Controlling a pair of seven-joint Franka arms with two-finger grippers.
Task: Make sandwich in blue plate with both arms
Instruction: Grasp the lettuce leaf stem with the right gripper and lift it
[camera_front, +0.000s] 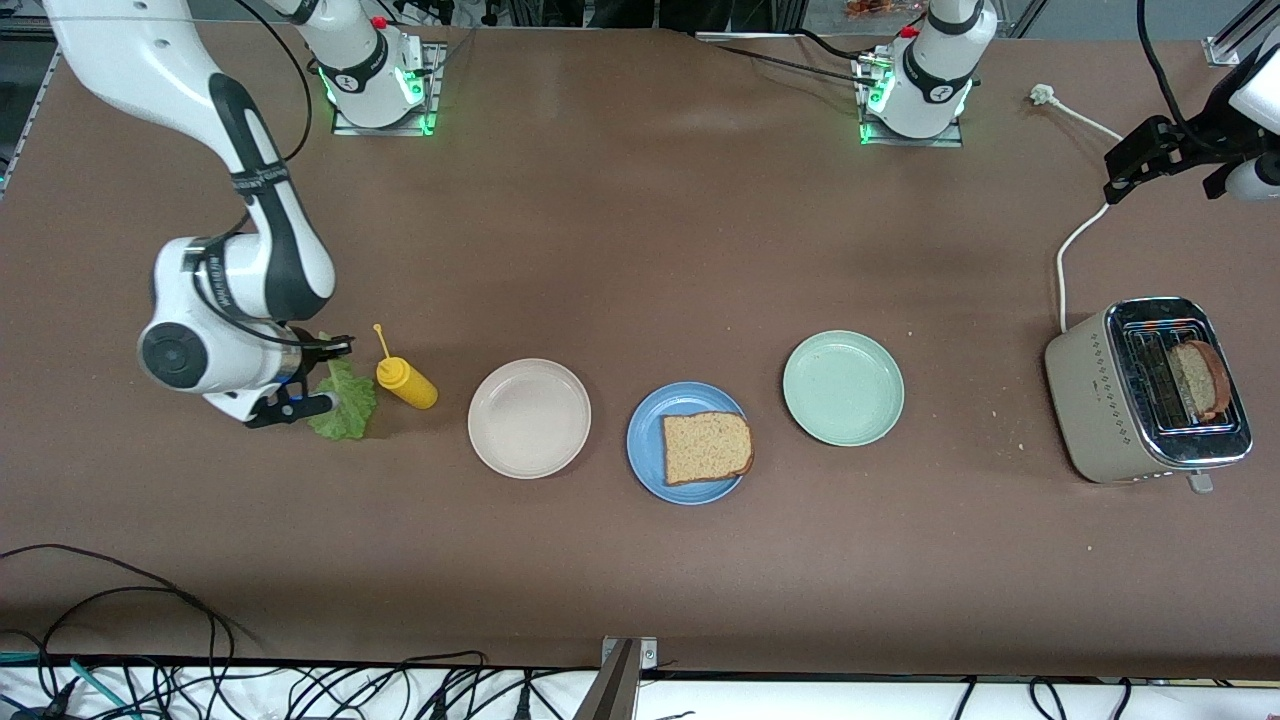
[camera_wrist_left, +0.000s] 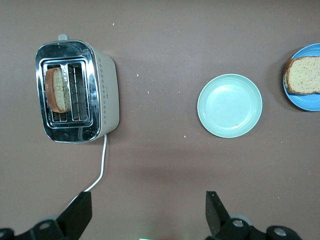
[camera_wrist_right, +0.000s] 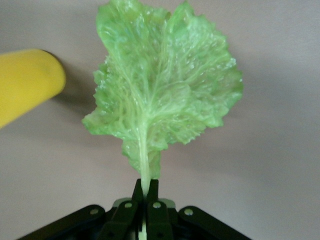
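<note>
1. The right arm bends down low at its own end of the bench; its right pincer (camera_wrist_right: 145, 197) is pinched tight on the lettuce (camera_wrist_right: 162, 90) stem.
2. The left arm waits, raised at its end, left pincer (camera_wrist_left: 147, 212) spread wide.

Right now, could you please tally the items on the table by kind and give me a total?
Plates: 3 (blue plate, cream plate, mint-green plate)
Bread slices: 2 (one on the blue plate, one in the toaster)
Lettuce leaves: 1
Yellow squeeze bottles: 1
Toasters: 1
Total: 8
</note>
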